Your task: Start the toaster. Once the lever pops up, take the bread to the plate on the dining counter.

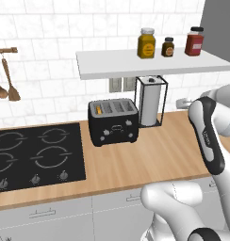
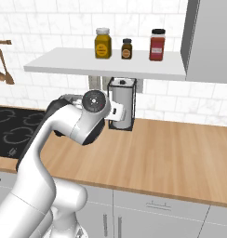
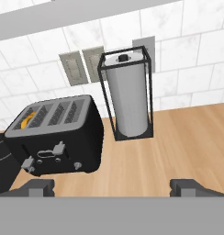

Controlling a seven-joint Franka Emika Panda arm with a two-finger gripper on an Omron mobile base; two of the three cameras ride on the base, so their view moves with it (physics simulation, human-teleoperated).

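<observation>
Gripper [image 3: 112, 187]: the two dark fingertips [image 3: 40, 187] stand far apart at the bottom of the hand view, spread fully wide, with nothing between them. No contact with any object.

Ahead of the fingertips lies bare wooden worktop [image 3: 178, 147]. Beyond it, toward the left of the hand view, sits the toaster [image 3: 56, 137], black, boxy, four slots on top. Its front shows a lever and small grey knobs. The bread [image 3: 27, 120] sits down in the leftmost slot, only an orange edge showing. In the left base view the same orange edge [image 1: 98, 109] shows in the left slot of the toaster [image 1: 113, 122].

Just beside the toaster, on its right in the hand view, stands a paper towel roll [image 3: 127, 98], upright in a black wire frame, close to the tiled wall. Two grey wall outlets [image 3: 84, 64] lie behind, between toaster and roll.

Left of the toaster in the left base view: a black cooktop [image 1: 36, 157] with four rings, set in the worktop. Wooden spoons [image 1: 6, 84] hang on the wall above it.

A white shelf [image 1: 150, 63] runs above the toaster and roll, carrying three jars [image 1: 168, 44]: yellow, small dark, red.

In the right base view the arm's wrist [image 2: 90, 116] blocks the toaster.
</observation>
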